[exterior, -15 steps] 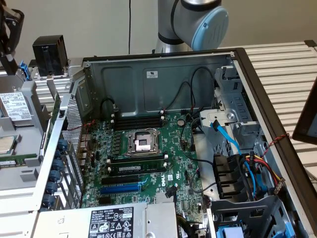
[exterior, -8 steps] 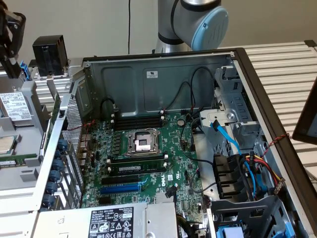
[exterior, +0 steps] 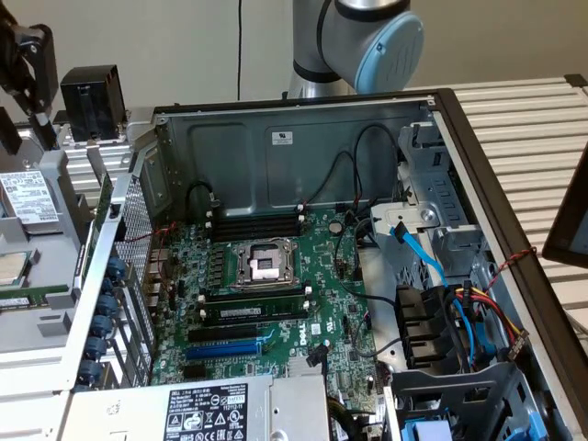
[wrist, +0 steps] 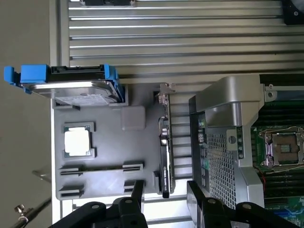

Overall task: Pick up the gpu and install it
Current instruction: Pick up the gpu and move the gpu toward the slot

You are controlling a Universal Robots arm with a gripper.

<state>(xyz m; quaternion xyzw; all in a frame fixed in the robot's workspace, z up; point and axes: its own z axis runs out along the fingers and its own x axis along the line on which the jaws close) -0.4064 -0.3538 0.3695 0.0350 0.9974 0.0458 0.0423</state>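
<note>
Wrist view: the gripper [wrist: 166, 192], jaws parted, straddles the near end of the edge-standing gpu [wrist: 164, 142], its long axis running straight ahead along the grey parts tray [wrist: 109, 142].

Open computer case [exterior: 303, 138] on the counter [exterior: 524, 119], green motherboard [exterior: 317, 248] in plain sight, processor socket [exterior: 262, 264] right in the middle. A RAM stick [exterior: 253, 299] sits just below it, a blue slot [exterior: 225, 349] nearer the camera. Blue cables [exterior: 418, 248] trail down on the exterior view's right. Outside the perforated wall [exterior: 138, 239], the gpu [exterior: 103, 197] stands on edge, beside a tray [exterior: 46, 303] carrying a hard drive [exterior: 28, 193].
</note>
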